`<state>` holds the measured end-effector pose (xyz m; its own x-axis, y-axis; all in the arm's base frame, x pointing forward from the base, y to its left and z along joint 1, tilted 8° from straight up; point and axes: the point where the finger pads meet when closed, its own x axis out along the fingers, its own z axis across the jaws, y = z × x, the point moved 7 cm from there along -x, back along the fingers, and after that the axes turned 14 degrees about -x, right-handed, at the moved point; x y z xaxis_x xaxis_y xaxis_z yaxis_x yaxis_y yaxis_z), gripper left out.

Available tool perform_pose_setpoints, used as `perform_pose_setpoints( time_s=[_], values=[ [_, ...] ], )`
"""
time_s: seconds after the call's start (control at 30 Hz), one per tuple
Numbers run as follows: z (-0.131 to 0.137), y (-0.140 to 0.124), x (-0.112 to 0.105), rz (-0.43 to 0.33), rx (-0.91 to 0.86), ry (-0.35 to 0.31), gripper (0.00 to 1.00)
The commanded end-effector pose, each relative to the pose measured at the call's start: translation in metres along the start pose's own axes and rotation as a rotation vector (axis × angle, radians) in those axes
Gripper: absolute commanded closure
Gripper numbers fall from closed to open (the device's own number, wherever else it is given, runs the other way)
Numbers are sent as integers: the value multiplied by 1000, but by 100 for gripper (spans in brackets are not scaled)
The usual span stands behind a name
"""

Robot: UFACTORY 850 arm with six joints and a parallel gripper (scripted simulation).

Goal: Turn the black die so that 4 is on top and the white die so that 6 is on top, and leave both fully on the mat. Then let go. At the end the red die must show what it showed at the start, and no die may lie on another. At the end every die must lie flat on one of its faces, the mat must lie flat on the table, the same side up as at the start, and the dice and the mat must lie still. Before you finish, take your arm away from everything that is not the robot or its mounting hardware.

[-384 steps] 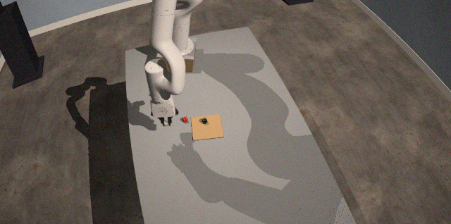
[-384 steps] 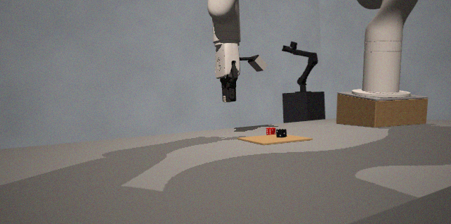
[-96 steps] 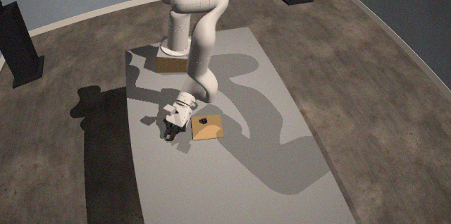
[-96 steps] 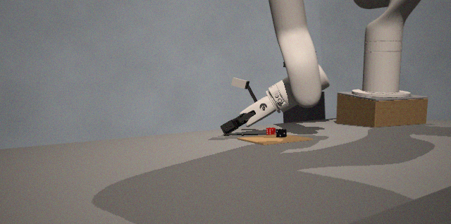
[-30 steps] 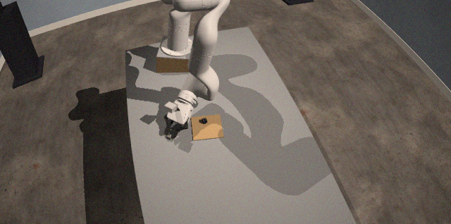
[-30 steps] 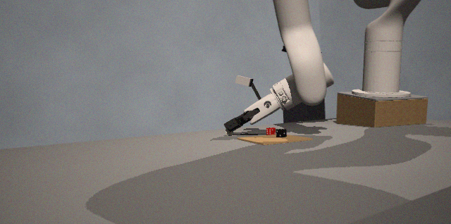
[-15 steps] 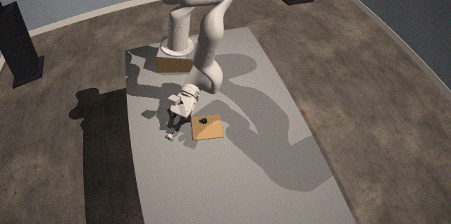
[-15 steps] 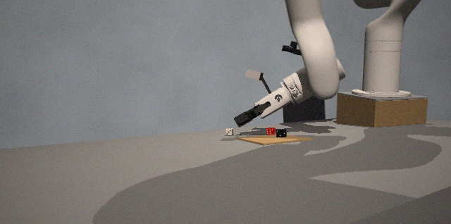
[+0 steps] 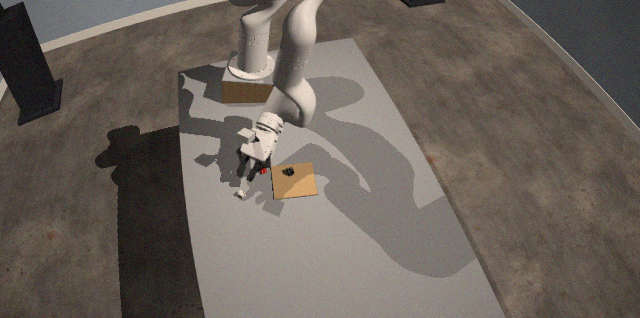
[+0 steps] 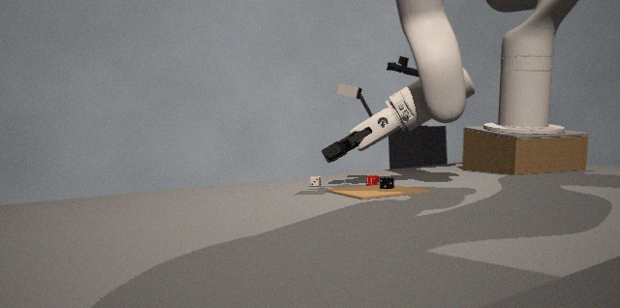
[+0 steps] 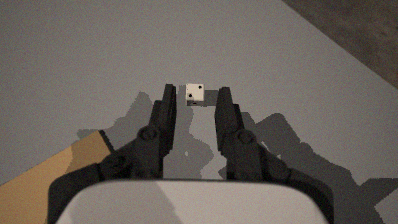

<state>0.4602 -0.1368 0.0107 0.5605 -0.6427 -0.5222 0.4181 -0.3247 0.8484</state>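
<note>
The white die (image 9: 241, 194) lies flat on the grey table, off the mat and to its left; it also shows in the side view (image 10: 315, 181) and in the wrist view (image 11: 194, 93). The black die (image 9: 289, 171) sits on the tan mat (image 9: 294, 181) near its far edge. The red die (image 9: 263, 171) lies on the table just beside the mat's left edge. My gripper (image 10: 331, 153) hangs tilted in the air above and behind the white die, clear of it. Its fingers stand partly apart with nothing between them.
The arm's brown base block (image 9: 247, 90) stands at the far end of the table. The table's left edge runs well away from the white die. Dark pillars (image 9: 27, 70) stand on the floor beyond the table.
</note>
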Motion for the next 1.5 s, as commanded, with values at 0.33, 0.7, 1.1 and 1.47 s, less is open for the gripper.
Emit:
perform_pose_setpoints(
  time_s=[0.33, 0.7, 1.1, 1.47],
  values=[
    [7, 30, -16, 1, 1, 0, 64],
    [12, 49, -10, -153, 1, 38, 64],
    [21, 88, 8, -478, 1, 119, 64],
    [28, 120, 30, -766, 0, 191, 64]
  ],
)
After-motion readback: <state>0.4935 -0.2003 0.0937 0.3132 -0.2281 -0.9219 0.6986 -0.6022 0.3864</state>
